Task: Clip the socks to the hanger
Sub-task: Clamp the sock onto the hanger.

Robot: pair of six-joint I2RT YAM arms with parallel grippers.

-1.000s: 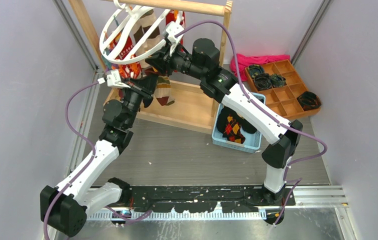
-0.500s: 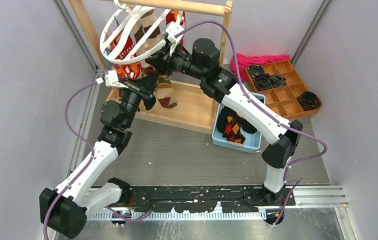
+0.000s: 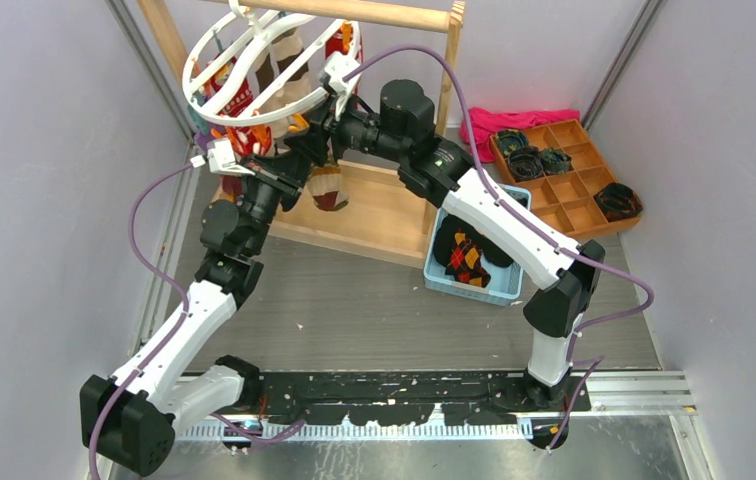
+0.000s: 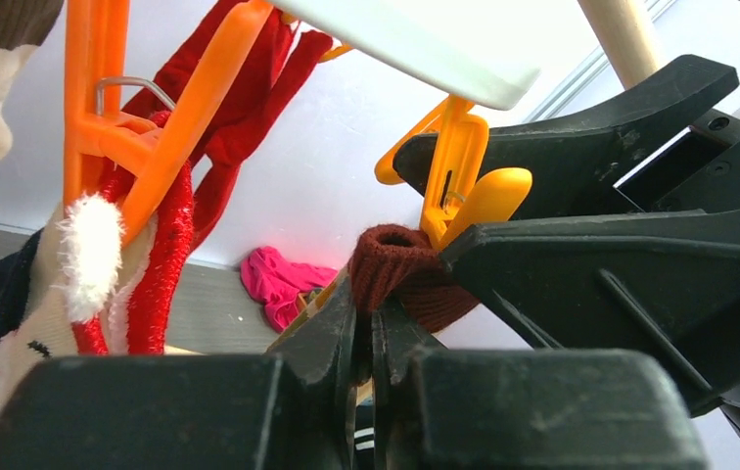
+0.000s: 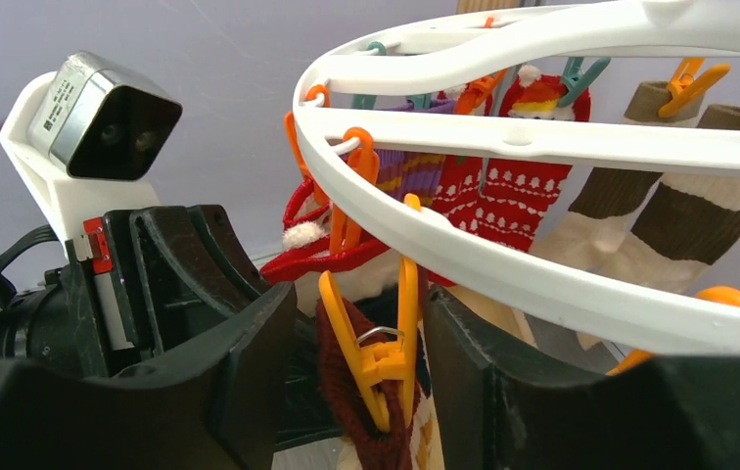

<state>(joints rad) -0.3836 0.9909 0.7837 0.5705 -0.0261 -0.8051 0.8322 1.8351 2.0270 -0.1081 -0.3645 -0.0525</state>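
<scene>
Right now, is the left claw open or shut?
Shut: the left gripper pinches the maroon sock by its cuff beside an orange clip.

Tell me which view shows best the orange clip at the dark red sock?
The right wrist view: the orange clip hangs whole between the fingers of the right gripper, its jaws at the dark red sock. The left wrist view shows only part of it. In the top external view the arms hide most of it.

Top view: we find the hanger (image 5: 542, 137) hemmed in. The wooden rail (image 3: 374, 13) bars 12 o'clock and hung socks (image 5: 518, 196) fill its ring. The left arm (image 3: 194, 310) occupies 7 o'clock, the right arm (image 3: 499, 225) and blue basket (image 3: 469, 292) 4 o'clock. Bare table (image 3: 374, 310) between the arms, 6 o'clock, lies open.
</scene>
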